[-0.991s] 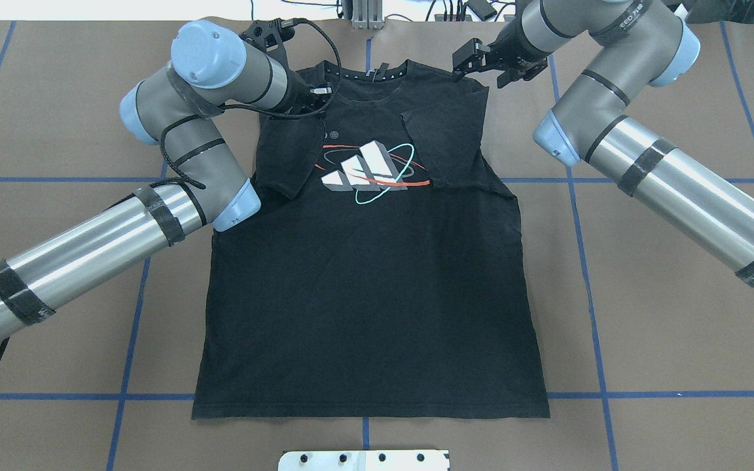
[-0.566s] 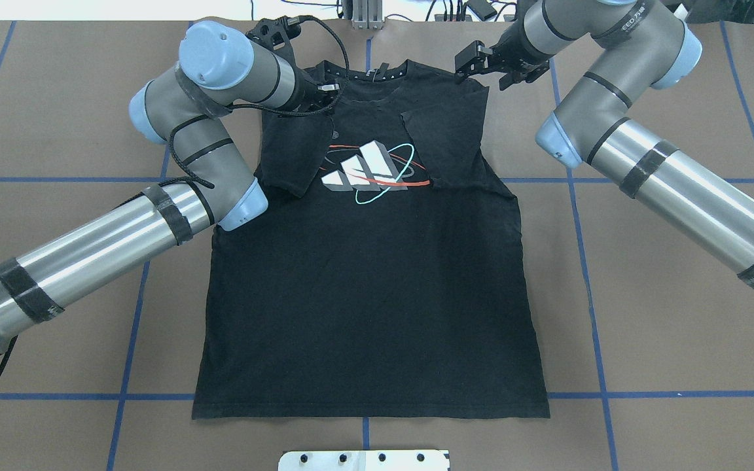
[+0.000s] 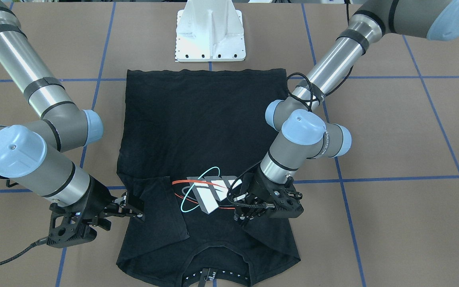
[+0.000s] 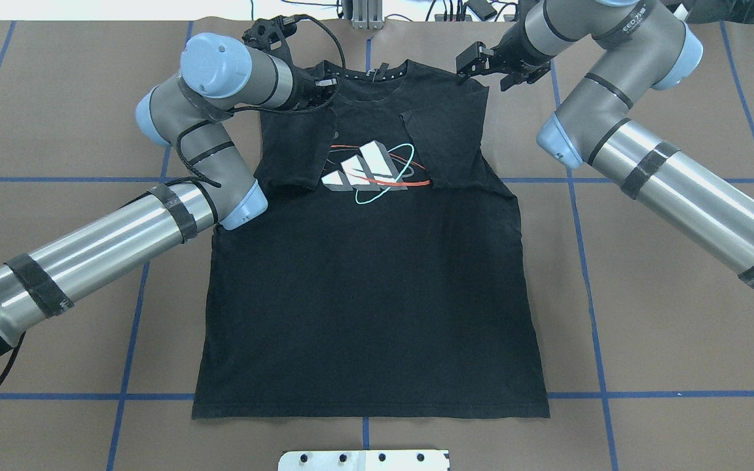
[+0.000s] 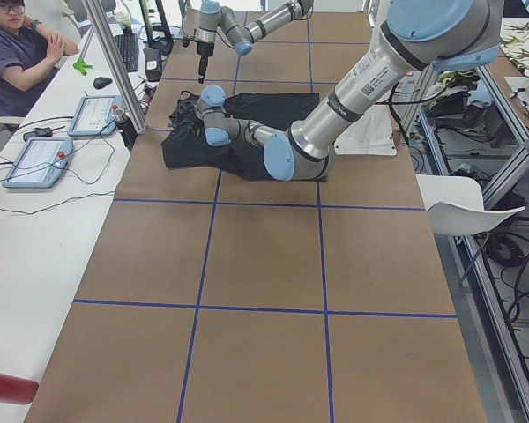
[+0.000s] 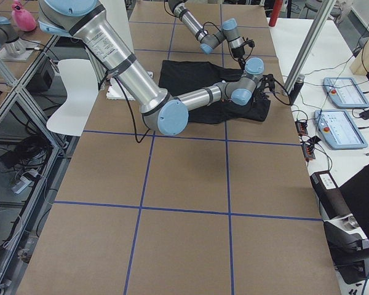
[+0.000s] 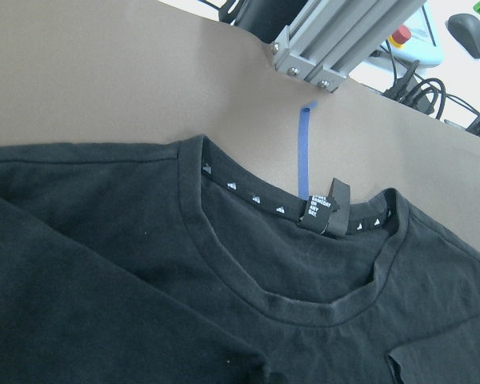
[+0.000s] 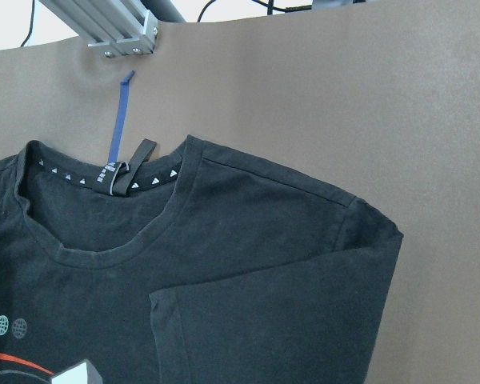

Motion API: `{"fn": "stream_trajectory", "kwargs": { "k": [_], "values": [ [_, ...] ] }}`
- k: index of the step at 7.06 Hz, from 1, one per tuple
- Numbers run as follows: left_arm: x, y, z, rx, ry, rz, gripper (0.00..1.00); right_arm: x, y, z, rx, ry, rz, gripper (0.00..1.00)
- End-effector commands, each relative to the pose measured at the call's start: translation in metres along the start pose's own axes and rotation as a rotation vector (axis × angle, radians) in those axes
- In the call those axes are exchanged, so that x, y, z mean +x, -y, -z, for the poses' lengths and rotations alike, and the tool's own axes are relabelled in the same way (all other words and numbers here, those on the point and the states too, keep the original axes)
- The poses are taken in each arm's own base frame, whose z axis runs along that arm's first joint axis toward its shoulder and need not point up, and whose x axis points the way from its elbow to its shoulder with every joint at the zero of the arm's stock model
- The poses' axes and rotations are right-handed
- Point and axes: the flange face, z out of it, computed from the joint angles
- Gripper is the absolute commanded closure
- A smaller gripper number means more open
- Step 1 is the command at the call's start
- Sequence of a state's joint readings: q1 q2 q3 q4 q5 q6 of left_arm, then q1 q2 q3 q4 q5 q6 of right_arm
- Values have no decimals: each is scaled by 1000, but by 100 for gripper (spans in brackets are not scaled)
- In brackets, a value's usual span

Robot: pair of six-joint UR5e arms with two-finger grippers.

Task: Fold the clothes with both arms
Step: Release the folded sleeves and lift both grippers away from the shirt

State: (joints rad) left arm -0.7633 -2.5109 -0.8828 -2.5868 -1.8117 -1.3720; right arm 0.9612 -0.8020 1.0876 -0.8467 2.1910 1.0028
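The black T-shirt (image 4: pixel 364 294) lies face up and flat on the brown table, collar at the far edge. Its print (image 4: pixel 367 171) of white bars and ellipses shows between two sleeves folded inward. My left gripper (image 4: pixel 326 91) is low over the left folded sleeve (image 4: pixel 292 150) beside the collar and looks shut on the sleeve's corner; cables hide its fingers in the front view (image 3: pixel 245 213). My right gripper (image 4: pixel 472 65) is open at the shirt's right shoulder, next to the right folded sleeve (image 4: pixel 446 144), holding nothing. The wrist views show the collar (image 7: pixel 288 308) and shoulder (image 8: pixel 304 240).
The white pedestal base (image 3: pixel 210 32) stands at the shirt's hem on the robot's side. An aluminium frame post (image 4: pixel 365 13) stands just beyond the collar. Blue tape lines grid the table. A seated operator (image 5: pixel 18 53) and control tablets are past the far edge.
My left arm has moved toward the collar and the shirt's middle, and the left sleeve's edge has shifted inward with it. My right gripper has barely moved.
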Motion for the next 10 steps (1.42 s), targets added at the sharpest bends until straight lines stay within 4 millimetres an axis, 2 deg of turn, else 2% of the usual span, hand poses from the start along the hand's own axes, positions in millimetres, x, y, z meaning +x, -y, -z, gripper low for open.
{"fn": "stream_trajectory", "kwargs": {
  "k": [1, 2, 3, 6, 7, 8, 10],
  "values": [
    [11, 1, -3, 3, -3, 4, 100, 2, -1, -1, -2, -2, 0, 0],
    [9, 2, -3, 3, -1, 3, 77, 3, -2, -2, -3, -3, -3, 0],
    [11, 1, -3, 2, -4, 2, 1, 3, -2, -2, -3, -3, -1, 0],
    [21, 4, 7, 6, -40, -2, 0, 8, -4, -3, -6, -7, -11, 0],
    [45, 1, 29, 9, -89, -15, 0, 13, -13, 4, -3, 1, -18, 0],
    [39, -10, 46, -59, -92, -14, 0, 19, -29, 12, -36, 30, -33, 0],
    [-41, -48, 114, -122, -114, -20, 0, 52, -73, 35, -76, 56, -51, 0]
  ]
}}
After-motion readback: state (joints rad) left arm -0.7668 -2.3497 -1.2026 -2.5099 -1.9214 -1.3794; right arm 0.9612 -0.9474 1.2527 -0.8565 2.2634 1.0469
